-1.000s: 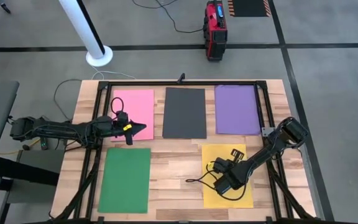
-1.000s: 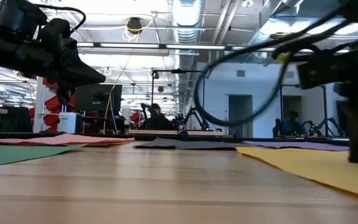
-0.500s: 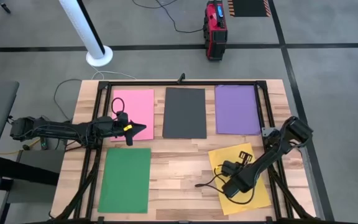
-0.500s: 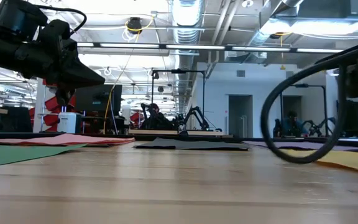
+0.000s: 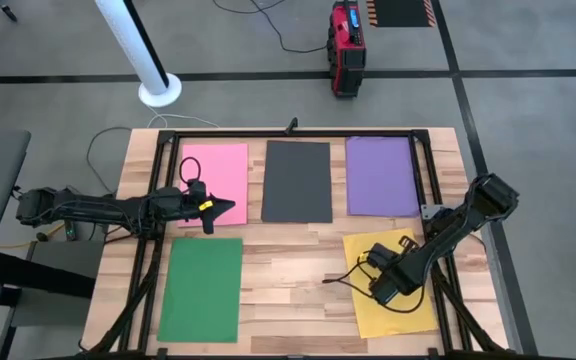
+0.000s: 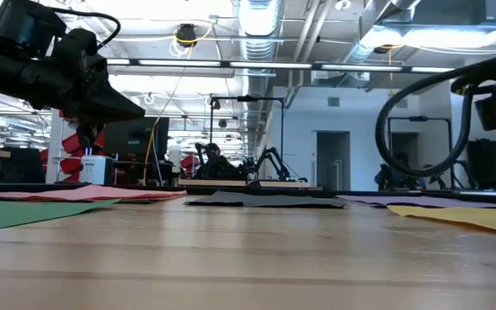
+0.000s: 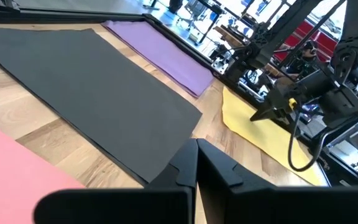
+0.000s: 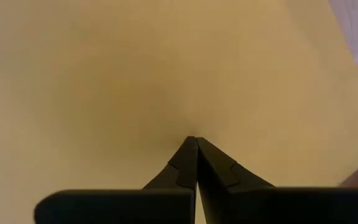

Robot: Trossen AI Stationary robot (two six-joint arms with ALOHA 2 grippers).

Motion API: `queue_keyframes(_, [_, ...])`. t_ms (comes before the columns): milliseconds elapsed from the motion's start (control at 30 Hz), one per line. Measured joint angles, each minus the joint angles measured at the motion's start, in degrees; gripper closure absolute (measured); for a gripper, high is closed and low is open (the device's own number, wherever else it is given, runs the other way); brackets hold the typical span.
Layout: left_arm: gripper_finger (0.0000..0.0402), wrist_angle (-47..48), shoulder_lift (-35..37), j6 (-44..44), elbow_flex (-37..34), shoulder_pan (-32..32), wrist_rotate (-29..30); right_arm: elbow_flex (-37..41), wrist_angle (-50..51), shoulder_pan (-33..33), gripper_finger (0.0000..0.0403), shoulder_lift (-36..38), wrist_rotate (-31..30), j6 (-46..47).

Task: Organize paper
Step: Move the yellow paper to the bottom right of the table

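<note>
- Your right gripper (image 5: 400, 250) sits low over the yellow sheet (image 5: 410, 312), its fingers pressed together with nothing between them; the tips rest on or just above the paper, and you cannot tell which.
- The yellow sheet lies at the tabletop's (image 5: 283, 265) near right corner, turned slightly out of line with the others.
- Your left gripper (image 5: 230, 207) hangs above the near edge of the pink sheet (image 5: 218, 170), fingers closed and holding nothing.
- The dark grey sheet (image 5: 297, 180) and purple sheet (image 5: 380, 175) lie beside the pink one in the far row.
- The green sheet (image 5: 203, 288) lies near left, well apart from the yellow.
</note>
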State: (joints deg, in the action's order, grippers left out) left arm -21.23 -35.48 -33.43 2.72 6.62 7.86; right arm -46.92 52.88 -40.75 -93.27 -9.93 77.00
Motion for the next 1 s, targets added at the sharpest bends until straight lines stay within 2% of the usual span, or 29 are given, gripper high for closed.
queue_keyframes(367, [0.0401,0.02,0.00,-0.10,-0.01,-0.01,0.02,1.36,-0.11,0.00,0.0403,0.24,0.48,11.22])
queue_keyframes(767, [0.0401,0.00,0.00,-0.20,0.00,-0.01,0.02,1.41,1.01,-0.97,0.0403,0.22,1.72,11.02])
queue_keyframes(1000, [0.0401,0.00,0.00,-0.20,0.00,-0.01,0.02,1.41,1.09,-1.94,0.0403,0.22,1.83,7.18])
